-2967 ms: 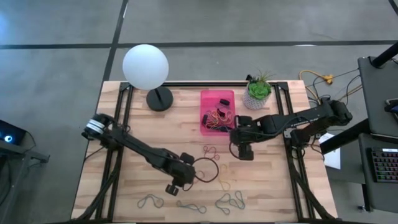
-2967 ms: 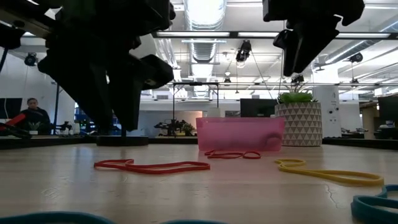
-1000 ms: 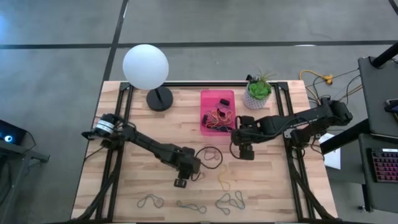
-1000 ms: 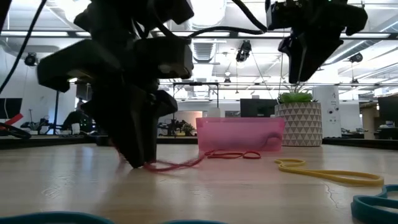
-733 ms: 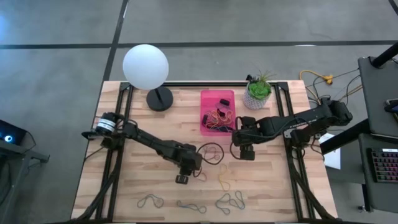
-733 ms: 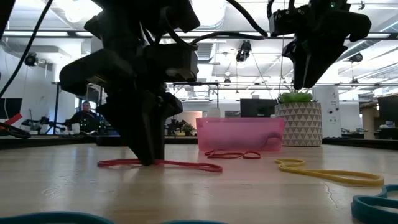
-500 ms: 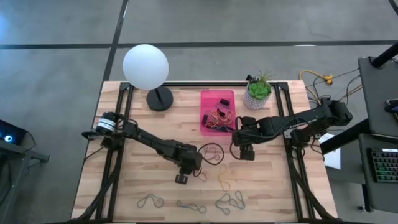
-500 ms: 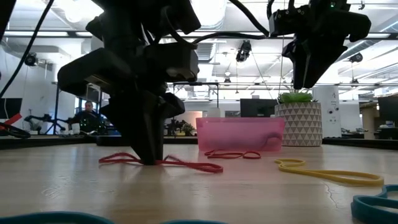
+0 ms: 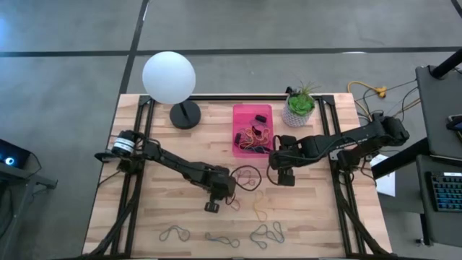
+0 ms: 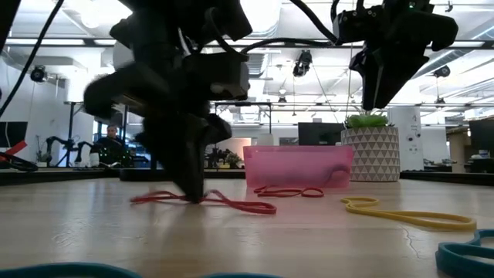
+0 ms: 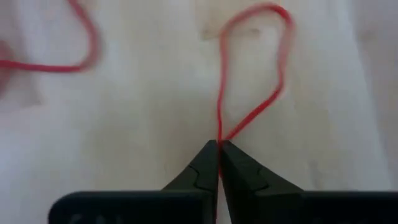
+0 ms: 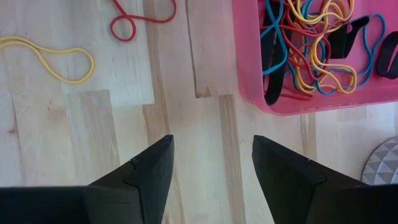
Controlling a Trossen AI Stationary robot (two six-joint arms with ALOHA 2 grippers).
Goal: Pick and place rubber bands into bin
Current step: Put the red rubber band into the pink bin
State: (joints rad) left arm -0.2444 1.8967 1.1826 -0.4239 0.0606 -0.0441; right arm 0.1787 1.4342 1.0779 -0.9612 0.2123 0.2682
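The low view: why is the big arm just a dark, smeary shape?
Low view: the left end effector stands against bright ceiling lights, so it shows as a silhouette with smeared edges. Left wrist view: the red rubber band pinched at its tip looks soft. High view: evenly lit, no glare.

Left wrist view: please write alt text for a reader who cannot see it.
The left arm's two dark claw fingers are shut on a thin red rubber band, pinching both strands of a loop that lies on the pale wooden table. Another curve of red band shows blurred to one side.
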